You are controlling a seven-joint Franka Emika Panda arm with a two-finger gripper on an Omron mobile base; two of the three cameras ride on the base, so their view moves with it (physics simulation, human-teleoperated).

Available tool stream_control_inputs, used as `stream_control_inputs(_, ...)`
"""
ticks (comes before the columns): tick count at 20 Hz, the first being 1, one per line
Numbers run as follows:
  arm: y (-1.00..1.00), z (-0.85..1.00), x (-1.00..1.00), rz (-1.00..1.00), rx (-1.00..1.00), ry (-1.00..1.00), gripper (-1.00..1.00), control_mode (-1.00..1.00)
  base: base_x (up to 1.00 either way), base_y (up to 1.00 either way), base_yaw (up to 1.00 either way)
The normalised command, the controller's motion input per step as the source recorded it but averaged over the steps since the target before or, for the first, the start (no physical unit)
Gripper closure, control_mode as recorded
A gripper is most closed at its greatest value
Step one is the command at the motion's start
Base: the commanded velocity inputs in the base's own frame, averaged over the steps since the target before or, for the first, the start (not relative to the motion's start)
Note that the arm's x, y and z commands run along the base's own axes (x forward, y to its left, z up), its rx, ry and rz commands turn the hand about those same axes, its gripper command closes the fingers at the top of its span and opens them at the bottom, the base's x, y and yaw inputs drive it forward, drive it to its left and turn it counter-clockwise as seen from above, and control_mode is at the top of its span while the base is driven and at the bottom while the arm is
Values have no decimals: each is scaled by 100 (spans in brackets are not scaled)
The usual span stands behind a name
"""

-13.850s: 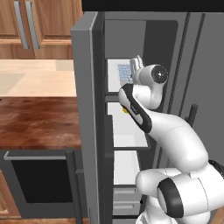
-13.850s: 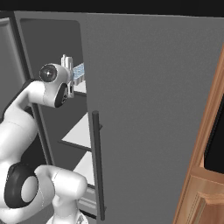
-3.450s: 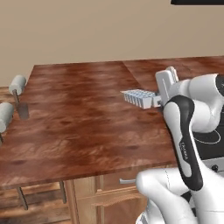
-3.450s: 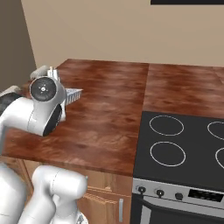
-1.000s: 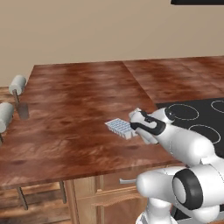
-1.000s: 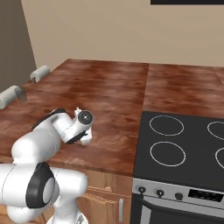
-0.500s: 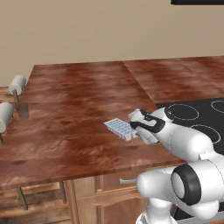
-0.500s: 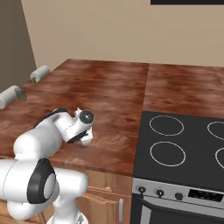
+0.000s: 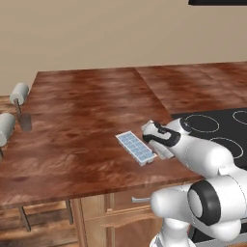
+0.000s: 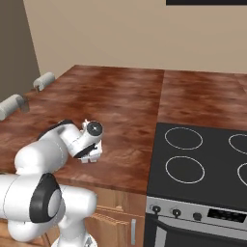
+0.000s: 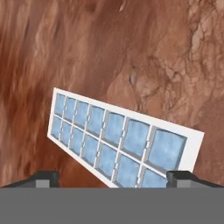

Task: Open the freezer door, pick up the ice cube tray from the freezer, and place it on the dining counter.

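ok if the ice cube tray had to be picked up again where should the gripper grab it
Across its narrow width at the near end, from above: the ice cube tray lies flat on the dining counter, long and thin, with its short end by the open gripper's right finger.

One ice cube tray (image 9: 136, 147), two grey cylinders (image 9: 19, 93), four stove burners (image 10: 184, 138).
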Motion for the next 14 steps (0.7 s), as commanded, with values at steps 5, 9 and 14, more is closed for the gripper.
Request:
stream_control_inputs(5,-4,1,0,0,-8,3,-100,-100,0,0,0)
stream_control_inputs(9,-15,0,0,0,-9,1,-100,-100,0,0,0)
stream_control_inputs(14,-23,18,-8,0,-3,5,-100,-100,0,0,0)
